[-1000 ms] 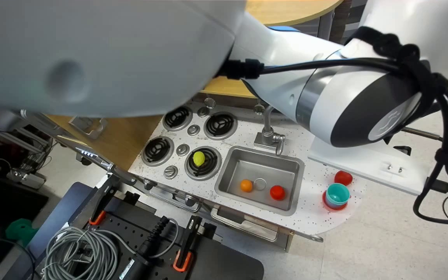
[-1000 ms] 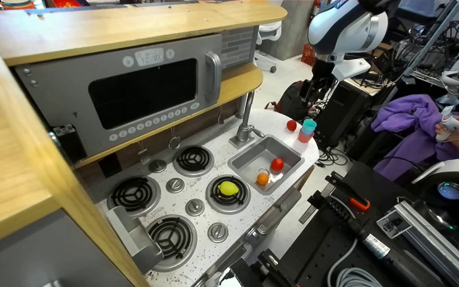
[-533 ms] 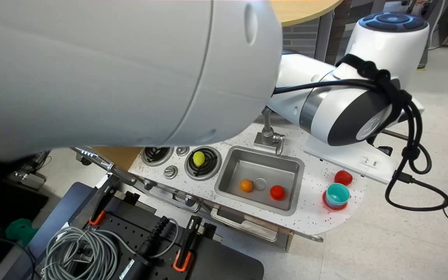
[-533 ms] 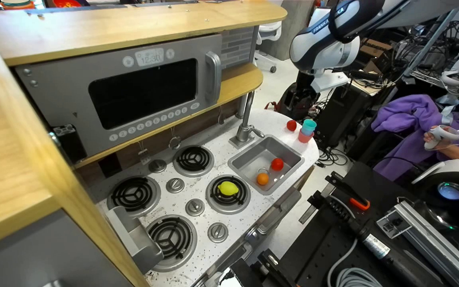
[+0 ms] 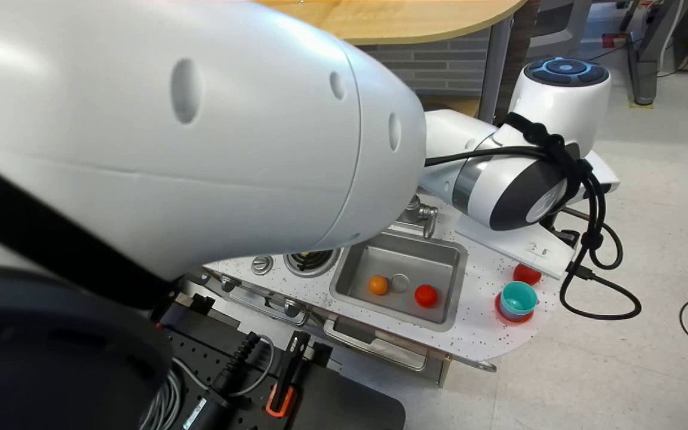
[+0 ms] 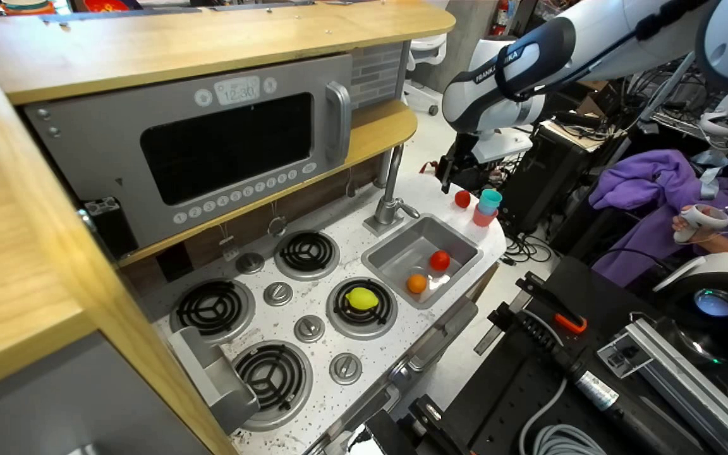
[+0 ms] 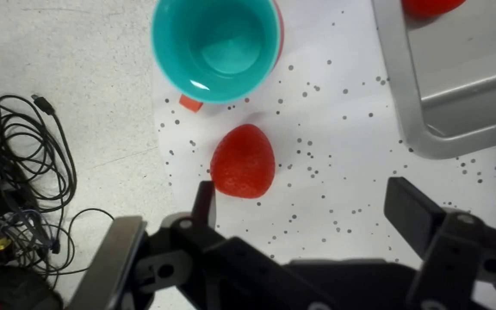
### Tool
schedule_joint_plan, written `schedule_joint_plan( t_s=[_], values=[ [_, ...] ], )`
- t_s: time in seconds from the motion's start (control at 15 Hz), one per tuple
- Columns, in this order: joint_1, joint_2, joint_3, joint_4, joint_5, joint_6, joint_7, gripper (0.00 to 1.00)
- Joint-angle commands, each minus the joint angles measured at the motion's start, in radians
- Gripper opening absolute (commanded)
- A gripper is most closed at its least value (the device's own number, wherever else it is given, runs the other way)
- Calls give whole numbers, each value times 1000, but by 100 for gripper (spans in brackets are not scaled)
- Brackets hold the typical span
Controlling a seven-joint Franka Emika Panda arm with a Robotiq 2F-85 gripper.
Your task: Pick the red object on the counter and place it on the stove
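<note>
Two fingers (image 7: 411, 211) of the black claw (image 7: 308, 206), parted wide, unclenched; in wrist view, red object (image 7: 243, 163) on the counter (image 7: 342, 150) just beyond the left-hand fingertip (image 7: 203, 200), teal cup (image 7: 228, 51) farther out.

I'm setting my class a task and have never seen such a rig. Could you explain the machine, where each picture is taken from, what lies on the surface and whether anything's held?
This is one robot arm ending in a gripper with two black fingers. Two pictures are taken from outside the robot, looking down; the third, the wrist view, is taken from the arm's end, so the fingers look large.

On the white counter lies a red piece; next to it a teal cup is stacked above a reddish cup. The sink holds a second red item and an orange item, and a yellow, lemon-like item rests on a burner of the stove.

Nothing is held: the fingers stand wide apart, and counter shows between them.
</note>
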Motion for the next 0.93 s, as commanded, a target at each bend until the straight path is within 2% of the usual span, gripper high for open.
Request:
schedule_joint_plan(
  t_s=[0.0, 0.47, 0.87],
  values=[
    [10, 66, -9, 98, -13, -47, 45, 100],
    [12, 122, -28, 148, -25, -66, 74, 100],
    [25, 165, -63, 200, -36, -65, 158, 100]
  ],
)
